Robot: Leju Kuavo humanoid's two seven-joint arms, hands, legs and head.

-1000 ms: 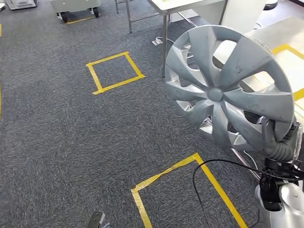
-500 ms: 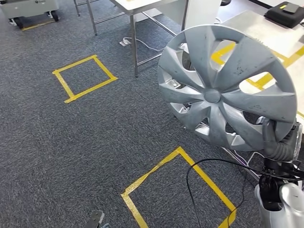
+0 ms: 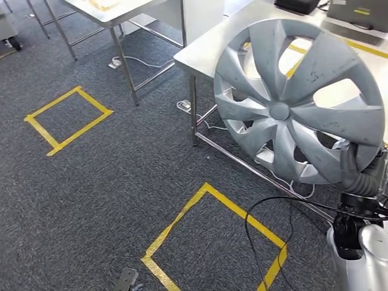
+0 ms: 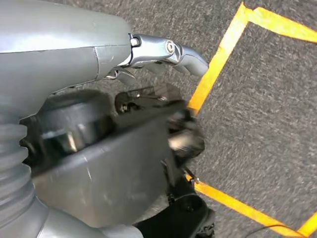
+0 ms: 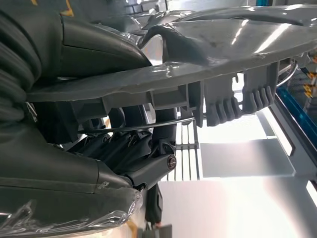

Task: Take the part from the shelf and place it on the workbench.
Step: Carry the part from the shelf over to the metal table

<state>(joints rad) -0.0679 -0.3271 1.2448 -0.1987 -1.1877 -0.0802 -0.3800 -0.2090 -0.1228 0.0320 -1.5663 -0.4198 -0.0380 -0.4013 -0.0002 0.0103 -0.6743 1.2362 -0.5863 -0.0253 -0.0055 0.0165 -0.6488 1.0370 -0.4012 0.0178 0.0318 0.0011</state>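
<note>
Here the hubcap (image 3: 297,103) is gripped at its lower rim by the right hand (image 3: 359,176) and held upright in front of the workbench (image 3: 206,51), probably for clearance; the left hand's (image 4: 168,52) grasp cannot be told.

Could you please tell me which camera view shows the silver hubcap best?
The head view: the silver plastic spoked hubcap shows whole, gripped at its rim by the right hand. The right wrist view shows its rim and back clips edge-on.

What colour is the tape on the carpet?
Yellow tape, clearest in the head view.
</note>
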